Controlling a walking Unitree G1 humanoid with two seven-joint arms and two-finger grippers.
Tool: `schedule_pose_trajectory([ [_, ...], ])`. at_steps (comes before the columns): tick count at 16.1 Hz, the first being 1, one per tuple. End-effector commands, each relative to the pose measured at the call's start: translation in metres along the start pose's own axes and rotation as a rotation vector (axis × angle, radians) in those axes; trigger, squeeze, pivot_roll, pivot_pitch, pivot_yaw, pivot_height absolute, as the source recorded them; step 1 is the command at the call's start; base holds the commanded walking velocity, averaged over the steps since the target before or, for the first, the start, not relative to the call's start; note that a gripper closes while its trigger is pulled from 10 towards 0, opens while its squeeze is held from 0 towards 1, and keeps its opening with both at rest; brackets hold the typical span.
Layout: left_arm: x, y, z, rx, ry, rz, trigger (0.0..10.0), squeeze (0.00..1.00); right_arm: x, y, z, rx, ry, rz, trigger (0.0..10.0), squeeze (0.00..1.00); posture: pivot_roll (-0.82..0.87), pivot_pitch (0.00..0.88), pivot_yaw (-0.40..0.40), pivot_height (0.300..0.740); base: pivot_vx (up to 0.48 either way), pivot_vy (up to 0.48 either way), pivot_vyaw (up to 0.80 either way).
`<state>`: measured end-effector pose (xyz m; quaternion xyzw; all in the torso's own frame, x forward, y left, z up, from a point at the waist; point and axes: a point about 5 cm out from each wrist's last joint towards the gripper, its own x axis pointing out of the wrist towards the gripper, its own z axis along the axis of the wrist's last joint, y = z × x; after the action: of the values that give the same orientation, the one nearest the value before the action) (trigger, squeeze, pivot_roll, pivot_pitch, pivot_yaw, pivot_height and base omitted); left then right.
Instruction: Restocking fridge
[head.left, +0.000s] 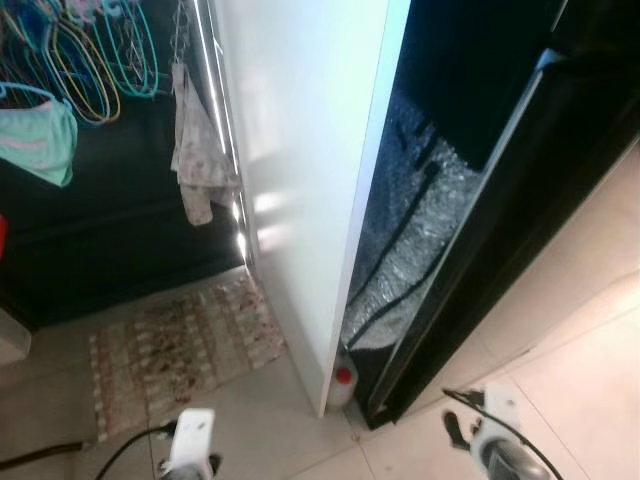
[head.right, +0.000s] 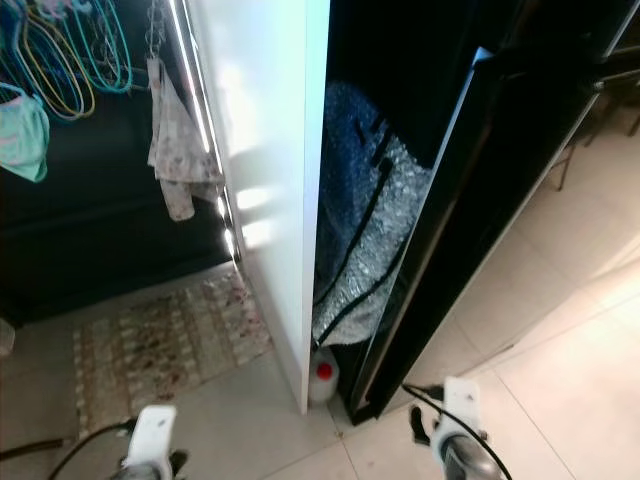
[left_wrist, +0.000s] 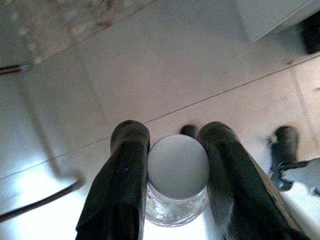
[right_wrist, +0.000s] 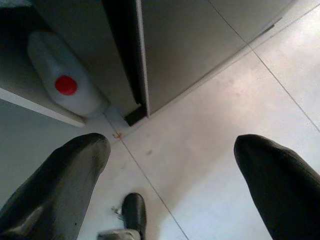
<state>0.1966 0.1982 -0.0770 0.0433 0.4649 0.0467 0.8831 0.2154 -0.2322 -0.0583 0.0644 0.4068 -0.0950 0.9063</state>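
My left gripper (left_wrist: 172, 137) is shut on a clear bottle with a pale round cap (left_wrist: 178, 167), held low above the tiled floor; its white wrist (head.left: 190, 440) shows at the bottom of the left eye view. My right gripper (right_wrist: 170, 145) is open with nothing between its fingers, low at the bottom right (head.left: 458, 428). Ahead stands a tall black fridge (head.left: 520, 200) seen from its side, next to a white panel (head.left: 300, 150). Silver bubble-foil sheeting with black cables (head.left: 420, 220) fills the gap between them.
A white jug with a red cap (head.left: 343, 382) stands on the floor at the foot of the gap. A patterned rug (head.left: 180, 345) lies to the left, with hangers (head.left: 90, 50) and a hanging cloth (head.left: 195, 150) above. A cable (head.left: 50, 455) trails over the floor.
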Motion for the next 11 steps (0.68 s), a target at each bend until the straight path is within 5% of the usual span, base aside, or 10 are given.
schedule_pose_trajectory([
  [1, -0.0004, -0.0001, -0.0043, -0.004, 0.019, -0.001, 10.0, 0.0, -0.0022, -0.0063, -0.0098, 0.003, 0.036, -0.022, 10.0, 0.0, -0.05, 0.067, -0.007, 0.74, 0.0, 0.386, 0.0],
  [5, 0.0001, -0.0023, -0.0007, -0.005, 0.008, -0.001, 10.0, 0.0, -0.0021, -0.0059, -0.0101, -0.006, 0.045, -0.012, 10.0, 0.0, -0.04, 0.066, -0.008, 0.74, 0.0, 0.411, -0.67],
  [11, 0.0, -0.0028, -0.0008, 0.001, 0.008, -0.003, 10.0, 0.0, -0.0021, -0.0058, -0.0094, -0.007, 0.036, -0.012, 10.0, 0.0, -0.04, 0.066, -0.007, 0.74, 0.0, 0.094, -0.55],
])
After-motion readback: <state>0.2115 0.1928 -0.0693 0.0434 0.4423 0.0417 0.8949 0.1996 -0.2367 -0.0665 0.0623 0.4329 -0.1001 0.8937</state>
